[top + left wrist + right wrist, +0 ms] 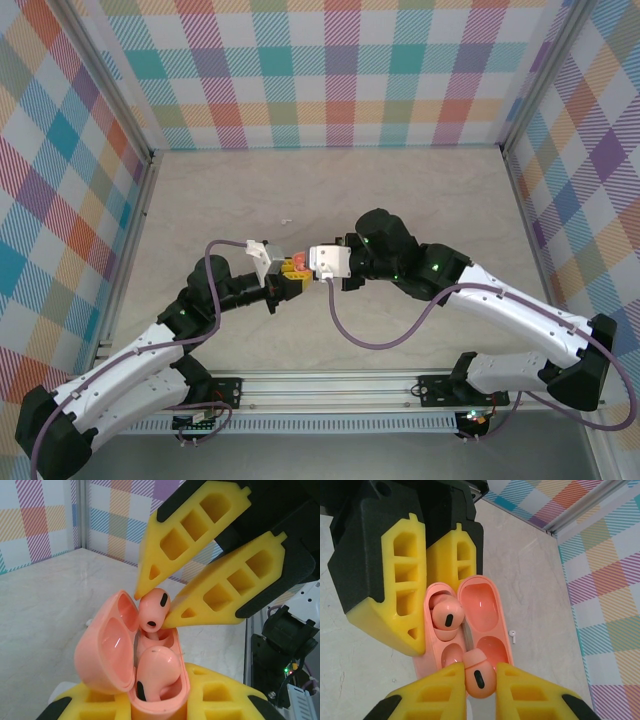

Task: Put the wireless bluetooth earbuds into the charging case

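Here, right gripper (480, 674): clamped on a coral-pink earbud (479, 680) at the free socket of the coral case (482, 600).
left gripper (150, 697): closed around that case, lid open.
second coral earbud (447, 615): seated in the case.
white earbud (512, 636): on the table (530, 555), well below the case.

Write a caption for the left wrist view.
Right gripper holds one earbud at the open case in the left gripper; the other earbud sits inside.

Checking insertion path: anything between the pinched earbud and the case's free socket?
Nothing. Left wrist view: the earbud in the right gripper hangs straight over the open case's free socket; second earbud sits alongside.
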`<state>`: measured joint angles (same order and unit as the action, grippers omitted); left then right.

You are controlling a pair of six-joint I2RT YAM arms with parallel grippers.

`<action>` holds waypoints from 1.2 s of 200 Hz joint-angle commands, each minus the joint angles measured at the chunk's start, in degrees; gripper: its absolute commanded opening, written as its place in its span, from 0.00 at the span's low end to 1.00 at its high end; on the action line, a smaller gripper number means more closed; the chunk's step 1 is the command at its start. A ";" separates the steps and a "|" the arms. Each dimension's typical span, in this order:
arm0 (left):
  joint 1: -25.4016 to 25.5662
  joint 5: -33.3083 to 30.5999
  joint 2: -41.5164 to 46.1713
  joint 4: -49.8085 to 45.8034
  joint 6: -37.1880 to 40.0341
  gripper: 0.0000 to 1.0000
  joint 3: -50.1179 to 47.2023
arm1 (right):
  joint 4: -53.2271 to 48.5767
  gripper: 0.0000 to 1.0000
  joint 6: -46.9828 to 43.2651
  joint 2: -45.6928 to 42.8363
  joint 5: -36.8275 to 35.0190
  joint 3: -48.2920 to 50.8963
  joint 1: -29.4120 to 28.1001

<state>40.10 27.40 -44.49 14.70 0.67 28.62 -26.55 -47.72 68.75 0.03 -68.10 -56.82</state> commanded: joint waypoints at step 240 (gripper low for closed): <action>0.64 -0.06 -4.71 10.21 -2.00 0.13 1.97 | -3.95 0.38 10.17 -0.02 1.29 -2.81 -1.04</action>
<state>40.10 27.59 -50.24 20.29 -0.67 29.95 -28.75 -39.20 68.73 -0.45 -69.21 -57.41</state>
